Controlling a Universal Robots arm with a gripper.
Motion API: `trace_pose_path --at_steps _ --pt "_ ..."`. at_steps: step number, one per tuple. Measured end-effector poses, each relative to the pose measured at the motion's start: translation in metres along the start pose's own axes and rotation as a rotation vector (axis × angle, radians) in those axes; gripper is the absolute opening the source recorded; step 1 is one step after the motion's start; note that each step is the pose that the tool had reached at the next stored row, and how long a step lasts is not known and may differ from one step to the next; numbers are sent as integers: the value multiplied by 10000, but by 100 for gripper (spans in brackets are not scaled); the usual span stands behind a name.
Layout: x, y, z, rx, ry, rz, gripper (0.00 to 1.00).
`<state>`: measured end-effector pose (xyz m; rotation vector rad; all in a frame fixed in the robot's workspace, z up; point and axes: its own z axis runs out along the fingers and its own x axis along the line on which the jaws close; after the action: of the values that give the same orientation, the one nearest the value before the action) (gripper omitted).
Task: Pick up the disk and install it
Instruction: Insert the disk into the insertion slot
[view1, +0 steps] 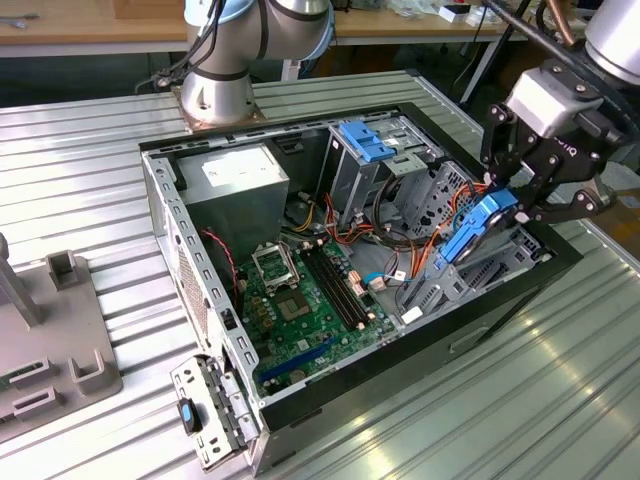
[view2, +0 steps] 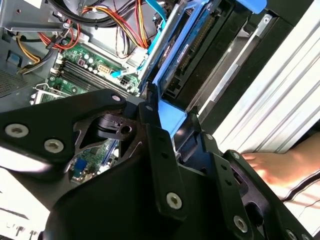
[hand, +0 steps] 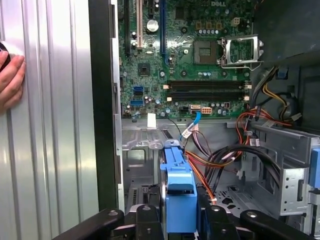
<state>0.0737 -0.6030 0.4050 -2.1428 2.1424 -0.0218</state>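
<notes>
The disk, a flat drive in bright blue carrier rails, hangs tilted over the drive bay at the end of the open computer case on the exterior view's right. My black gripper is shut on the disk's upper end. In the first wrist view the disk stands edge-on between the gripper fingers, above the grey bay floor. In the second wrist view the blue frame of the disk runs away from the gripper towards the case edge.
A grey upright cage with a blue latch stands close beside the disk, with orange and black cables between. The motherboard and power supply fill the case. A person's hand rests on the ribbed table outside the case wall.
</notes>
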Motion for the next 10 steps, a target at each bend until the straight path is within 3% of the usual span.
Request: trace_pose_path --at_steps 6,10 --pt "52 17 128 -1 3 1 36" --pt "53 18 132 -1 1 1 36"
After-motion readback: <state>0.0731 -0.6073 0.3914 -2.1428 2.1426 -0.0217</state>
